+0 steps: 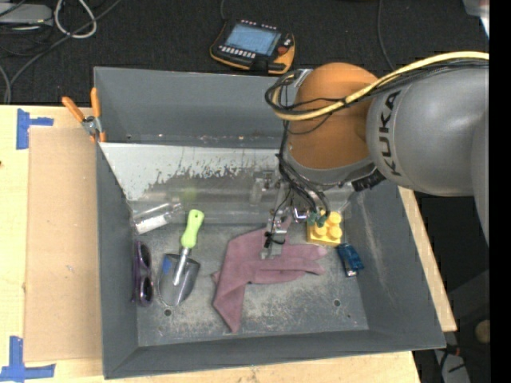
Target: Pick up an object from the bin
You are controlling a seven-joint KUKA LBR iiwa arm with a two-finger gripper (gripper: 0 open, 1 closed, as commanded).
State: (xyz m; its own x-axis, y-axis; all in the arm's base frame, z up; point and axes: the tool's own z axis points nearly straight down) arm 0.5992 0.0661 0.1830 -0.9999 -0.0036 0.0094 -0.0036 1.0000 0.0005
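Note:
My gripper (273, 242) hangs low over the middle of the bin, its tips right at the upper edge of a crumpled mauve cloth (254, 275) that spreads across the floor. Whether the cloth is pinched between the tips is hidden by the gripper's body. Just right of the gripper sits a yellow toy block (326, 228) with round studs. A small blue object (350, 260) lies a little further right and lower.
On the left floor lie a small trowel (182, 263) with a lime-green handle, purple sunglasses (143, 273) and a clear plastic bottle (157, 217) near the back wall. The arm's orange cover hides the back right of the bin.

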